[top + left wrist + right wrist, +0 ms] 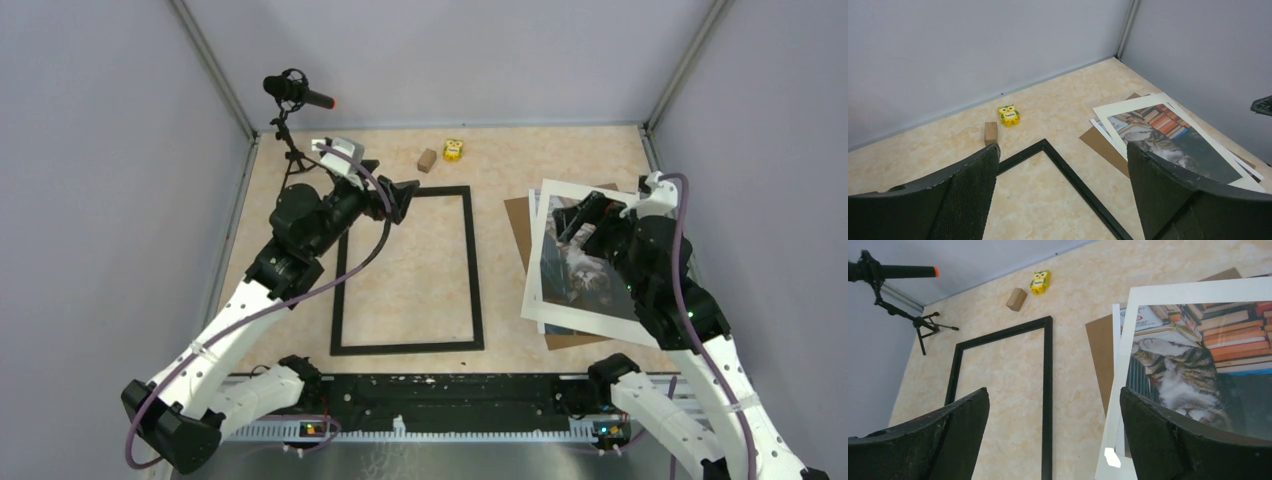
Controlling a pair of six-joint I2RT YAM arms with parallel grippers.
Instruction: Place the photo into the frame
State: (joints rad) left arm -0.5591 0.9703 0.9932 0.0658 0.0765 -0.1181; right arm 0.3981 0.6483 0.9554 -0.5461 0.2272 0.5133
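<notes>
Beige marbled tabletop [420, 270] fills the booth between plain grey walls. From the top camera we see the large thin black rectangular frame [473, 270] lying flat at the middle, bare table showing through it. At its 3 o'clock, apart from it, the large white-bordered photo of a grey-white cat among stacked books [572, 278] lies face up and tilted, on other white sheets and a brown cardboard backing board [517, 225]. At the frame's 12 o'clock sit a small brown wooden block [427, 160] and a yellow owl-shaped toy [453, 149]; a black microphone on a tripod [298, 95] stands at 10 o'clock. The left gripper [405, 200] hangs over the frame's far left corner, and the right gripper [580, 215] hangs above the photo's far part.

In the left wrist view, the black fingers [968, 200] are spread wide and hold nothing. Between them we see a frame corner, with the photo at 3 o'clock and the owl at 11 o'clock.

In the right wrist view, the fingers [1168, 440] also gape wide and grip nothing. The photo lies at 3 o'clock, partly behind one finger, and the frame lies at 9 o'clock.
</notes>
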